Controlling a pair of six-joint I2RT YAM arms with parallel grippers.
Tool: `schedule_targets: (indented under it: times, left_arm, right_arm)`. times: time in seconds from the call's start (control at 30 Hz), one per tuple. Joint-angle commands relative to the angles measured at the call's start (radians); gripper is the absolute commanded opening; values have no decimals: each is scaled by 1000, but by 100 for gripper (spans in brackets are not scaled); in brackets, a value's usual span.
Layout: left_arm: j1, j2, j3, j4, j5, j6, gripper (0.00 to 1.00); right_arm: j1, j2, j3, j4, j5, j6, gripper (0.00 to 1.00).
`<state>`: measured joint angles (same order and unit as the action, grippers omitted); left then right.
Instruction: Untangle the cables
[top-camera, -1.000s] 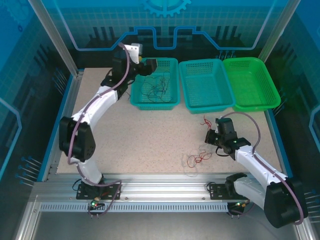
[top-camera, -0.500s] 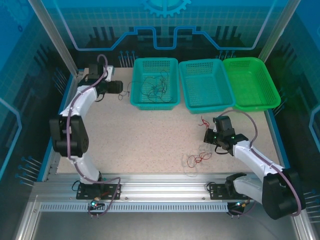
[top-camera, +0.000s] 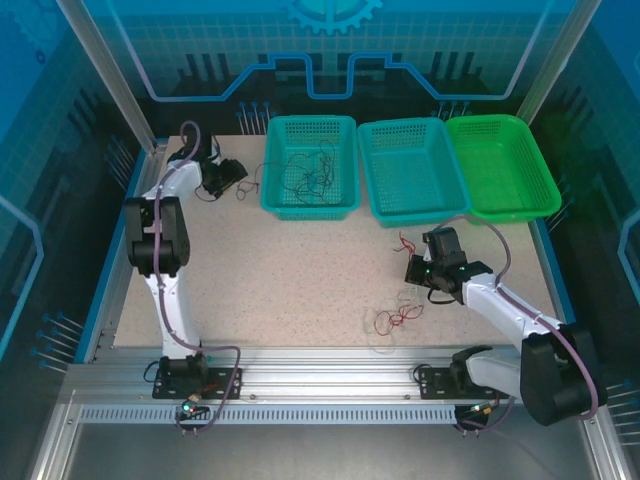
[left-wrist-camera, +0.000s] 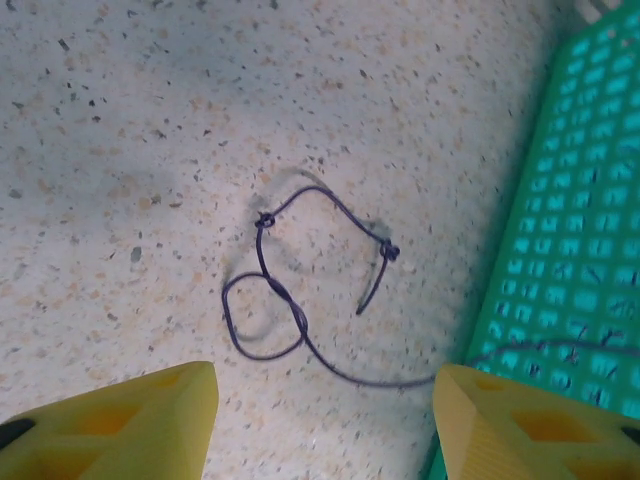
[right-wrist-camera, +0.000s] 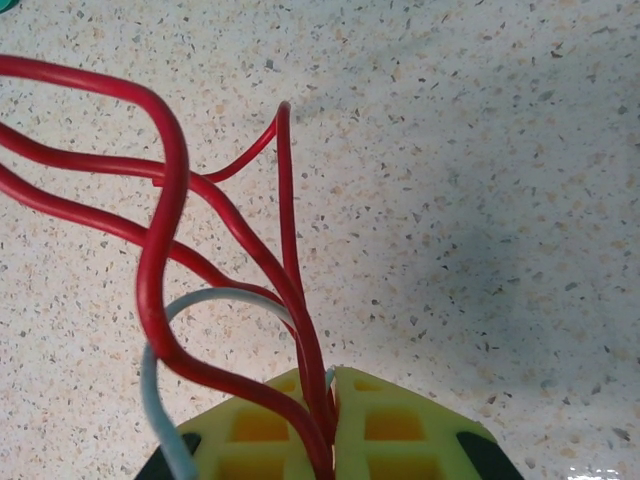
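L gripper (top-camera: 228, 176) is hovering low at the table's (top-camera: 300, 280) far-left corner, just beside the left teal basket (top-camera: 309, 121). In the wrist view its jaws are standing well apart w/ nothing btwn them. Below them a thin black cable (left-wrist-camera: 300, 290) is lying in loose loops on the table, one end trailing toward the basket wall. Inside that basket a tangle of dark cables (top-camera: 312, 172) is resting on the mesh floor. Next along, the mid teal basket (top-camera: 405, 124) and green basket (top-camera: 490, 120) are sitting side by side, rims touching. On the R side, R gripper (top-camera: 418, 270) is hanging over the table w/ jaws pinched tight on a red cable (right-wrist-camera: 165, 200), which is looping up out of the fingertips (right-wrist-camera: 400, 420). A white cable (right-wrist-camera: 220, 297) is arching beside it; can't tell if it's clamped too. Just near-left of that gripper, more loose cables (top-camera: 395, 318), red and pale, are lying on the table.
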<state>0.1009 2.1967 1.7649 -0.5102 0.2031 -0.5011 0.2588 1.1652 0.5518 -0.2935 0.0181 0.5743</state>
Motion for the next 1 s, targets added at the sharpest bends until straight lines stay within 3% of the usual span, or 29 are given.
schedule_targets:
  times: [0.0, 0.3, 0.43, 0.53, 0.77, 0.97]
  left_arm:
    - [3, 68, 82, -97, 6, -85, 60]
    - [-35, 229, 314, -349, -122, -48, 52]
    - [-64, 273, 371, -396, -113, -6, 50]
    - [-78, 281, 372, -393, -128, -8, 41]
    - [-78, 269, 393, -410, -141, -13, 3]
    - [-61, 103, 333, -384, -184, -20, 0]
  right_arm:
    - [-4, 8, 32, -23, 1, -13, 2]
    - [-1, 29, 38, -18, 0, -8, 2]
    - [4, 32, 38, -17, 3, -10, 2]
    - [7, 31, 39, -19, 5, -11, 2]
    - [14, 5, 39, -42, 18, -22, 1]
    - [14, -30, 30, -48, 18, -17, 1]
